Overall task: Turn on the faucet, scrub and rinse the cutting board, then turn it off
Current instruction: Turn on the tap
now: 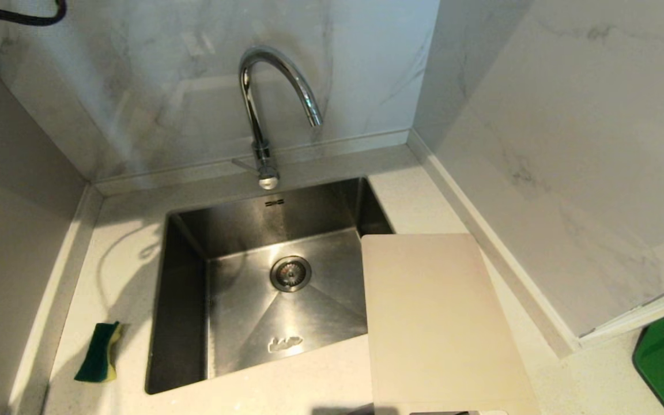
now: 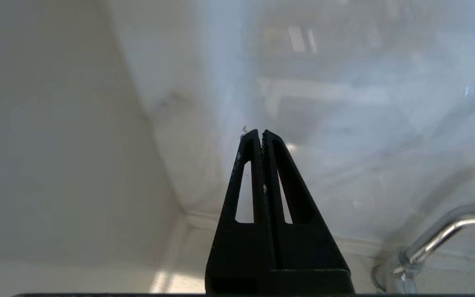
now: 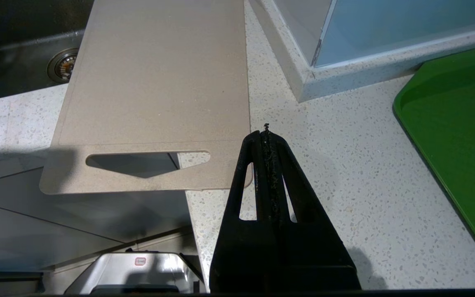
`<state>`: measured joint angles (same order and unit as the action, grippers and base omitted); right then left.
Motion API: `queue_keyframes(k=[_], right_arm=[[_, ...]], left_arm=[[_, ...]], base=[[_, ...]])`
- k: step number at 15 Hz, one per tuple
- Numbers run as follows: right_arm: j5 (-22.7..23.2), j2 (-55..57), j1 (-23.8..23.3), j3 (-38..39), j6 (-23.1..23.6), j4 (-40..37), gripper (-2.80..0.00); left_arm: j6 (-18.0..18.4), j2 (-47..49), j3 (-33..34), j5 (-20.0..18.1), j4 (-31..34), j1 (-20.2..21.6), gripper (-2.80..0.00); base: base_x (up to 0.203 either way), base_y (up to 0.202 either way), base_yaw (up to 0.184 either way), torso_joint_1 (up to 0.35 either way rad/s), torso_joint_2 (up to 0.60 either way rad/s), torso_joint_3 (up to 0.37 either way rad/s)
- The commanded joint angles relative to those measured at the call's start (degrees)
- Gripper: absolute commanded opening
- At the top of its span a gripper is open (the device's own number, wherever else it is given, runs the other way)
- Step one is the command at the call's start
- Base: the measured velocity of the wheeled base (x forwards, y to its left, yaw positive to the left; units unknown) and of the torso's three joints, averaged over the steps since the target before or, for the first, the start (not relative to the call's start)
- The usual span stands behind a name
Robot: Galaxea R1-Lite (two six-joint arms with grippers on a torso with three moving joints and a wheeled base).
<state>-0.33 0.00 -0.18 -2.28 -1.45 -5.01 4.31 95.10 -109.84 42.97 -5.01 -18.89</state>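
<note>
Reaching with my left end effector (image 2: 261,134), fingers pressed together and empty, I should nudge the faucet (image 1: 268,109) lever behind the sink (image 1: 182,300) gently; the cutting board (image 1: 436,323) overhangs the table's near-right edge.

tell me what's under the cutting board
The cutting board lies on the speckled counter, its left edge overhanging the sink and its handle end jutting past the counter's front edge. Anything beneath its middle is covered.
</note>
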Motion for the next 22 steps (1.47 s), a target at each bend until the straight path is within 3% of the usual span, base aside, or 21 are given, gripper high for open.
queue_keyframes(k=[1, 9, 14, 22], right_arm=[[0.0, 0.0, 0.0, 0.0, 0.0, 0.0, -2.8], [0.0, 0.0, 0.0, 0.0, 0.0, 0.0, -2.8], [0.0, 0.0, 0.0, 0.0, 0.0, 0.0, -2.8], [0.0, 0.0, 0.0, 0.0, 0.0, 0.0, -2.8]], left_arm=[[-0.2, 6.5, -1.4, 0.4, -0.3, -0.8, -2.8], [-3.0, 14.6, -1.8, -0.6, -2.0, -2.0, -2.8], [-4.4, 21.8, -1.9, -1.2, -5.1, -6.1, -2.8], [-6.5, 30.3, -2.0, -2.2, -10.5, -6.0, -2.8]], base=[[0.0, 0.0, 0.0, 0.0, 0.0, 0.0], [0.0, 0.0, 0.0, 0.0, 0.0, 0.0], [0.0, 0.0, 0.0, 0.0, 0.0, 0.0], [0.0, 0.0, 0.0, 0.0, 0.0, 0.0]])
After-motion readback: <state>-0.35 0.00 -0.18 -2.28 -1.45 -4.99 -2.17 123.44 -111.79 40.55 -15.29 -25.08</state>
